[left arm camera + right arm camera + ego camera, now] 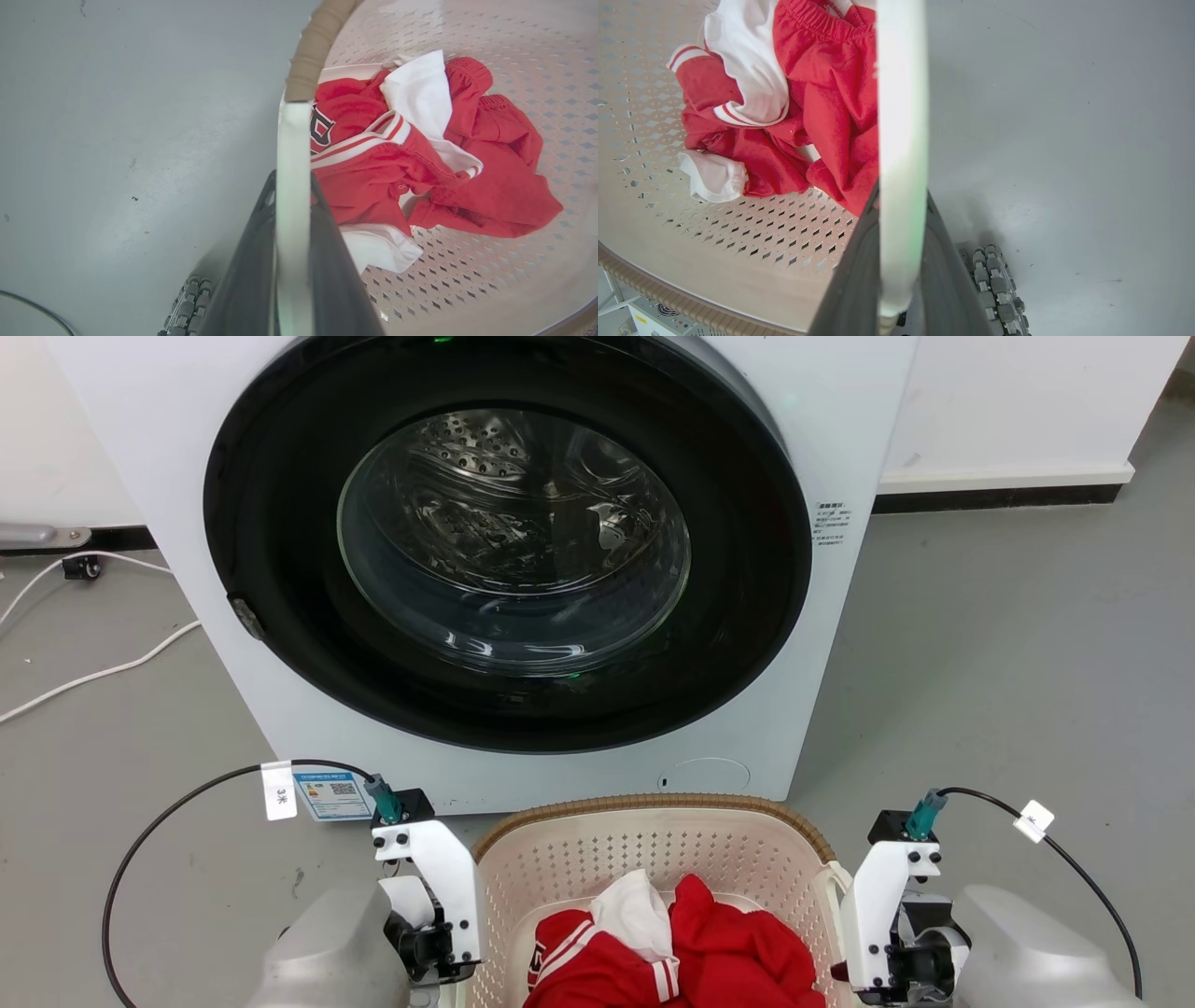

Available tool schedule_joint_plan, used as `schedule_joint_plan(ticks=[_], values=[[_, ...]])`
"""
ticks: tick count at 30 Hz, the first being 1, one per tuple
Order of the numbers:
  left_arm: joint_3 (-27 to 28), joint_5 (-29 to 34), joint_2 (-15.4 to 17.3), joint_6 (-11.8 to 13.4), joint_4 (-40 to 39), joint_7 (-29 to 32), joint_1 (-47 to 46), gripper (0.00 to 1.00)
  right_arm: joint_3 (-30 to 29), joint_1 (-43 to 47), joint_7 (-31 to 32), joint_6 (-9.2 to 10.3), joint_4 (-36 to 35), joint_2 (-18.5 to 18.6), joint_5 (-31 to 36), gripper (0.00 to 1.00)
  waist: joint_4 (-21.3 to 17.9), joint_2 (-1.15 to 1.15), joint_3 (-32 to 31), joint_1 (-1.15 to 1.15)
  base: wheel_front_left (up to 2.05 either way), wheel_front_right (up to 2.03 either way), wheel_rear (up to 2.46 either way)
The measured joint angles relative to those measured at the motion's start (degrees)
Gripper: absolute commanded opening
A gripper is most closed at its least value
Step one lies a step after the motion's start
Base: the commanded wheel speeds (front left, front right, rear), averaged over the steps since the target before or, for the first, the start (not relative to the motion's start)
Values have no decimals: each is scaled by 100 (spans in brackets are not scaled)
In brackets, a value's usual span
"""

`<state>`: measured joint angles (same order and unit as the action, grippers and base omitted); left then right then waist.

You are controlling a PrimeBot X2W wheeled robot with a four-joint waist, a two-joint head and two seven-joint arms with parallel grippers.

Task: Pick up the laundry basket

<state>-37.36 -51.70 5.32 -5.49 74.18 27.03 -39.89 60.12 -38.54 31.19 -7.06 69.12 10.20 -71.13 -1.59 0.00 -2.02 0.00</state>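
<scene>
My left claw (292, 186) is closed on the left handle (293, 140) of the laundry basket (653, 845); the two dark fingers (252, 261) press this white strip from both sides, in the lower middle of the left wrist view. My right claw (902, 196) grips the right handle (901, 93) in the same manner, in the lower middle of the right wrist view. The basket is at the bottom centre of the head view, between my two wrists, its brown rim (644, 800) toward the top. Inside it lies a crumpled red garment (490, 186) with white stripes, and a white cloth (420, 88) lies partly over it. Just above the basket in the head view stands a white washing machine (840, 429); its round dark door (513, 541) covers the upper centre. Around it is grey floor (1008, 663), and a white cable (93, 672) runs at the left edge.
</scene>
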Motion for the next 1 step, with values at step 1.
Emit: schedule_joint_plan(ticks=[1], values=[[-3,-1,0,0,0,-2,0,0,5,0,0,0,0,0,-1,0,2,0,0,0,0,0,0]])
